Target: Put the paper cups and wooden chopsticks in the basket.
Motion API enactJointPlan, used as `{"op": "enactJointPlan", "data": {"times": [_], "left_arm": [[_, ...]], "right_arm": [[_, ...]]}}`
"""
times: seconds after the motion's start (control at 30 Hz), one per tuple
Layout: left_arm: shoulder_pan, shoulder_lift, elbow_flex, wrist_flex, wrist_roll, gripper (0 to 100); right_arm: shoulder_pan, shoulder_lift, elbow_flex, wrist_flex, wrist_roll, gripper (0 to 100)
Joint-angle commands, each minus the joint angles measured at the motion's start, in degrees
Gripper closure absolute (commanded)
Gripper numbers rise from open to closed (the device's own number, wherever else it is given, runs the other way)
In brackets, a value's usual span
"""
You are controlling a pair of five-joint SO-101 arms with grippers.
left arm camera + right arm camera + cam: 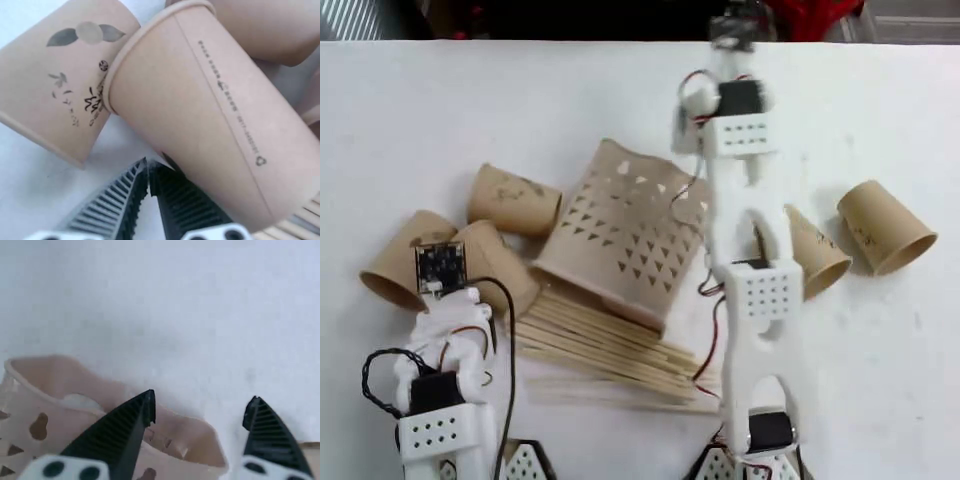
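A tan basket [625, 230] with triangular cut-outs lies on its side mid-table, partly over a spread of wooden chopsticks [610, 350]. Three paper cups lie on their sides to its left [515, 200], [400, 260], [495, 265], and two to its right [815, 255], [885, 228]. My left gripper [148, 166] is shut and holds nothing. Its tips rest low between a leaf-printed cup [65, 80] and a plain cup [210, 115]. My right gripper [202, 400] hangs open and holds nothing, above the basket's wavy rim [50, 371].
The right arm [745, 140] stretches from the front edge across the table, passing over the basket's right side. The left arm [440, 340] sits at the front left. Bare white table lies at the far left and far right.
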Motion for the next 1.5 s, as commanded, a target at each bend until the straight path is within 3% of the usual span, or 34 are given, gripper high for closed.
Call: {"op": "enactJointPlan", "data": {"times": [0.0, 0.27, 0.5, 0.57, 0.63, 0.73, 0.8, 0.97, 1.17, 1.47], "left_arm": [[0.0, -0.5, -0.3, 0.0, 0.0, 97], [0.0, -0.5, -0.3, 0.0, 0.0, 97], [0.2, -0.5, -0.3, -0.3, -0.4, 96], [0.0, -0.7, -0.6, -4.5, -1.0, 96], [-2.2, -2.0, -2.5, -11.2, -6.7, 96], [-4.4, -5.6, -8.3, -13.7, -20.4, 96], [-3.3, -8.5, -12.3, -11.3, -25.9, 96], [4.1, -13.5, -20.0, -0.1, -27.0, 96], [20.9, -13.8, -21.7, 15.3, -37.6, 78], [23.5, -13.7, -18.7, 15.2, -44.3, 75]], "right_arm": [[-0.9, 1.1, -3.3, 0.4, 3.0, 71.5], [0.1, -0.4, -10.6, 0.2, 10.0, 71.5], [-0.1, 0.3, -11.0, -0.1, 10.0, 71.4], [0.4, 1.0, -11.3, -0.7, 10.0, 71.4], [1.5, 1.7, -11.3, -0.8, 10.1, 71.4], [2.8, 2.0, -11.2, -0.8, 10.5, 71.4], [3.6, 2.0, -11.3, -0.9, 10.5, 71.4], [4.4, 2.2, -10.5, -5.3, 10.5, 71.5], [4.0, 4.1, -9.7, -11.6, 10.6, 71.5], [3.6, 7.9, -10.2, -16.7, 10.5, 71.5]]}}
